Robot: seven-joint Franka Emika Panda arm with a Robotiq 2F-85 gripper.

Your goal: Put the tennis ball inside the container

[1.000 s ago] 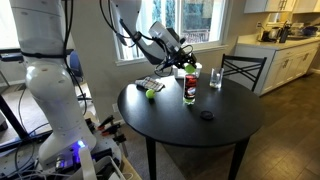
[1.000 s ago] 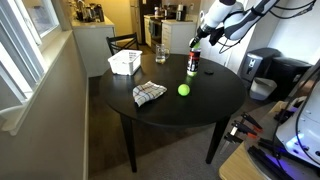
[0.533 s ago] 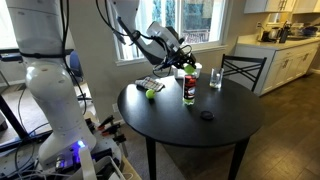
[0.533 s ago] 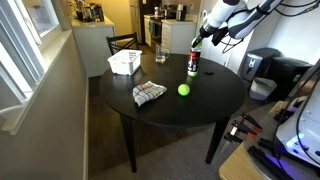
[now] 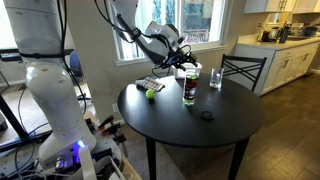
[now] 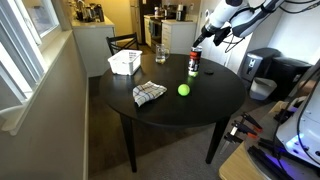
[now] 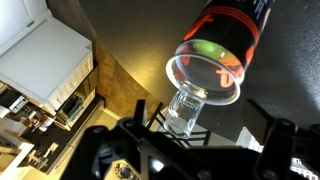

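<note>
A fuzzy yellow-green tennis ball (image 5: 152,94) (image 6: 184,90) lies loose on the black round table (image 6: 190,110), beside a checked cloth (image 6: 149,93). The container (image 6: 124,63), a low white tub, stands at the table's far side, apart from the ball. My gripper (image 5: 182,62) (image 6: 198,42) (image 7: 208,125) hovers open and holds nothing. It hangs just above the tall dark can with the red label (image 5: 189,90) (image 6: 194,65) (image 7: 225,45). The wrist view looks down into the can's clear mouth, where something green shows inside.
A clear drinking glass (image 5: 215,78) (image 6: 160,52) (image 7: 187,108) stands near the can. A small black object (image 5: 206,115) (image 6: 208,70) lies on the table. A chair (image 5: 243,70) stands against the table's edge. Cables and equipment crowd the floor by the robot's base.
</note>
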